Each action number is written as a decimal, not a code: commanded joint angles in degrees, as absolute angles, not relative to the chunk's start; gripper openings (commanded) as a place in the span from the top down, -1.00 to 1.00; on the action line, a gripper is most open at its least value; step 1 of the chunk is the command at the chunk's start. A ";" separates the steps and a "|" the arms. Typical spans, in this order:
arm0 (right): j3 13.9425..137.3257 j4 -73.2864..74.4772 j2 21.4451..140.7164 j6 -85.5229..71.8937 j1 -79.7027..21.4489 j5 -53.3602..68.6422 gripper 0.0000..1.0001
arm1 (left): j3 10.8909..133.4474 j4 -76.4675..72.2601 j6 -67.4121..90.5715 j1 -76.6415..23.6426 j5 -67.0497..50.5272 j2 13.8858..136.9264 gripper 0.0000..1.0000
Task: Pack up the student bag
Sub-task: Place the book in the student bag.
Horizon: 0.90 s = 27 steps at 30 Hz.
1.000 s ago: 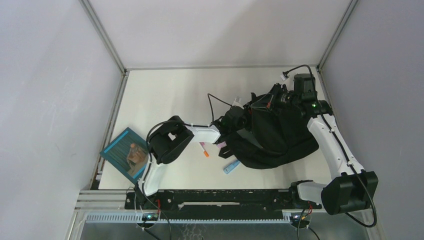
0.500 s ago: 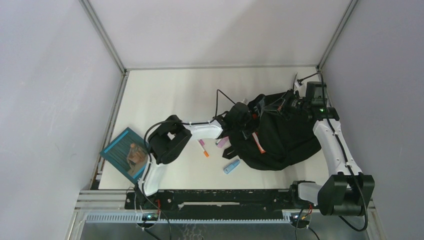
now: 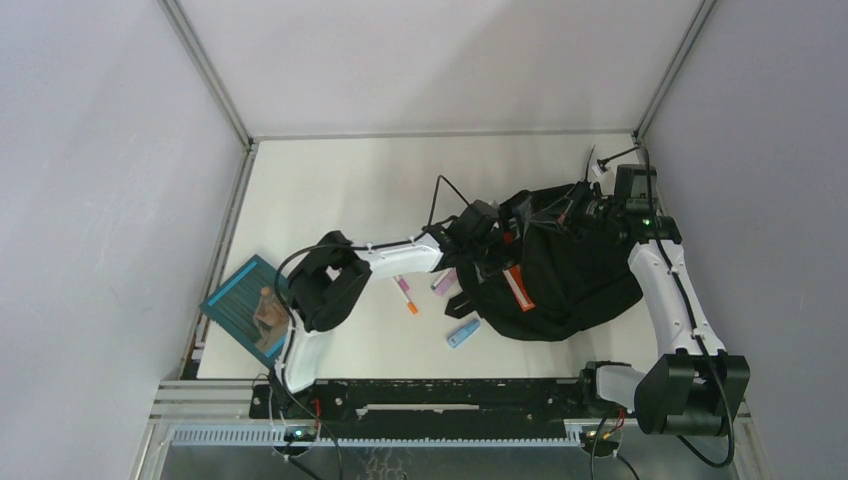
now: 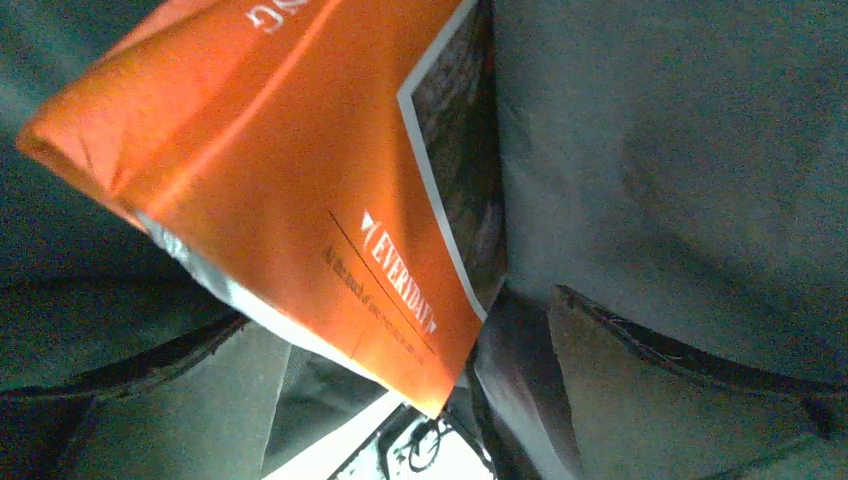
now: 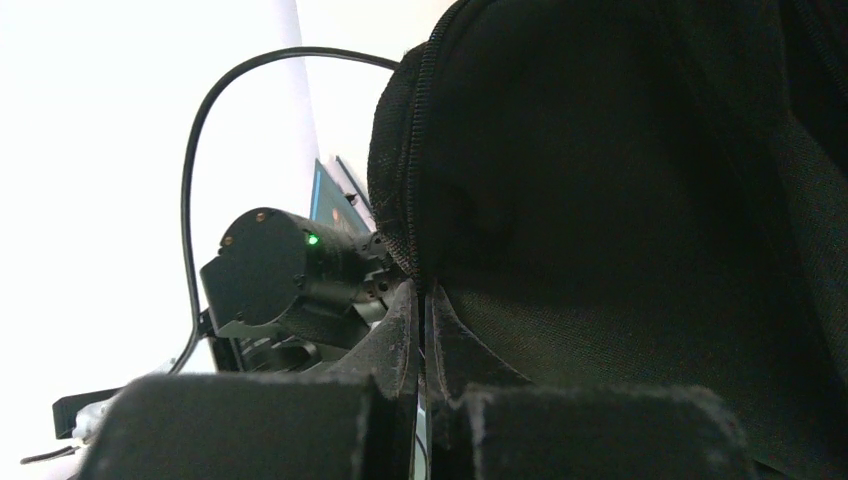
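The student bag, a large black backpack, lies at the right of the table. An orange book sticks partly out of its opening. My left gripper is at the bag's left edge and stands open. In the left wrist view the orange book lies loose between the spread fingers, inside dark fabric. My right gripper is shut on the bag's upper rim. In the right wrist view its fingertips pinch the zip edge of the bag.
A teal book lies at the table's left edge. A pink-and-orange marker, a small purple item and a light blue item lie just left of the bag. Grey walls close in the table.
My left gripper has opened and let go of the orange book, which now rests in the bag's opening. The right gripper moved slightly right with the rim, then held still.
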<state>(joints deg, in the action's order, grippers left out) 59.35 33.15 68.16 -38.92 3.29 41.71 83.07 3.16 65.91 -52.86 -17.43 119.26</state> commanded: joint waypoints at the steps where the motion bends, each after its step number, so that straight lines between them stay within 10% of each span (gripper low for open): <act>1: 59.68 32.17 66.31 -38.06 3.69 42.37 1.00 | 85.78 5.27 63.20 -52.91 -20.14 113.31 -1.00; 17: 59.67 32.72 65.74 -38.10 3.08 41.93 1.00 | 91.11 2.69 65.62 -52.85 -20.37 119.71 -0.12; 23: 59.14 33.45 65.14 -37.31 3.15 41.40 1.00 | 93.48 9.47 60.40 -52.68 -21.14 120.33 -0.82; 27: 58.22 32.90 65.22 -37.35 3.41 41.32 1.00 | 92.72 13.54 56.79 -52.49 -20.42 117.26 -0.94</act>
